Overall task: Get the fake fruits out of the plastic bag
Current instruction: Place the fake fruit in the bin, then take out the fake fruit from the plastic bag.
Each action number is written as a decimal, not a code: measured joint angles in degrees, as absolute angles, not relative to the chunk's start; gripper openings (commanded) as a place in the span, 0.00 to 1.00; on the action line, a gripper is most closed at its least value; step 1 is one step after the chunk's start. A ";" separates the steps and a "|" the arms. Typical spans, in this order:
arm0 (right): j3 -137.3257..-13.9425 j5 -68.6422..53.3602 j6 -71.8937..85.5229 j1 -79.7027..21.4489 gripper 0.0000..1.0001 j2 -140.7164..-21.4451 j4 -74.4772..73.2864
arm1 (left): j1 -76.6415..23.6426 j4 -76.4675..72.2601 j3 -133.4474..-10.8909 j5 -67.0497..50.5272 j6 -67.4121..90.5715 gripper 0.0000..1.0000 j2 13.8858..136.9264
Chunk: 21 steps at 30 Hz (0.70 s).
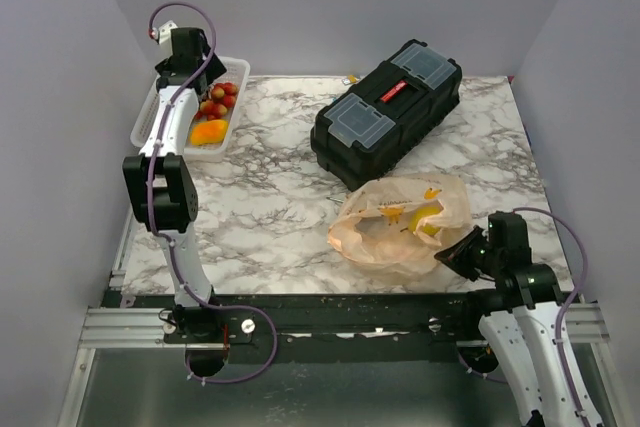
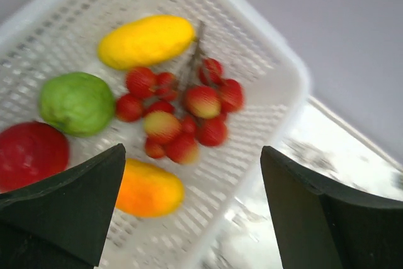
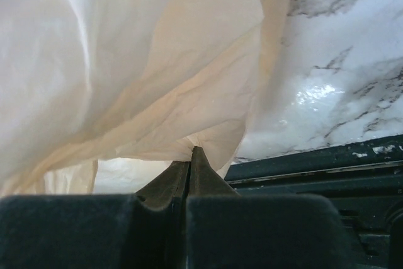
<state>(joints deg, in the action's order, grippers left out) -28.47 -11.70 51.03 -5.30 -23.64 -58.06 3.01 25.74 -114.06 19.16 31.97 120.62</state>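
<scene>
Upper left, the left gripper (image 2: 192, 153) hangs released over a basket (image 2: 278, 72) of fake fruits (image 2: 181, 116). Lower right, the right gripper (image 3: 191, 163) clenches the plastic bag (image 1: 388, 235) (seemingly yellow fruit (image 1: 428, 219) inside); a tug could tear it.

Walls (image 1: 330, 7): plain pale lilac-grey panels on three sides, evenly lit. Surface (image 1: 260, 217): glossy white marble pattern with grey veins; bright glare patch (image 3: 315, 96) just right of the right gripper (image 3: 190, 155), farther out. Dark rail (image 3: 315, 171) along the surface's near edge, beside that gripper. Silver metal framing (image 1: 130, 325) below it; dull grey panel (image 1: 330, 397) underneath.
</scene>
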 measured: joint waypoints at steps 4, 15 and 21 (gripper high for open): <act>-31.22 -11.92 50.48 -5.30 0.01 -22.44 -57.87 | -0.03 23.42 -104.49 10.04 36.71 0.86 110.00; -34.83 -11.77 49.91 -5.30 0.01 -18.31 -59.46 | -22.04 13.04 -69.32 -6.00 43.99 0.87 79.77; -37.91 -9.76 50.02 -5.30 0.01 -17.12 -62.17 | -32.58 6.81 -52.42 -11.66 42.59 0.87 62.65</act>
<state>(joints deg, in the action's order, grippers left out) -37.91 -9.76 50.02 -5.30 -17.12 -62.17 -32.58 6.81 -52.42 -11.66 42.59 62.65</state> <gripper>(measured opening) 0.009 0.876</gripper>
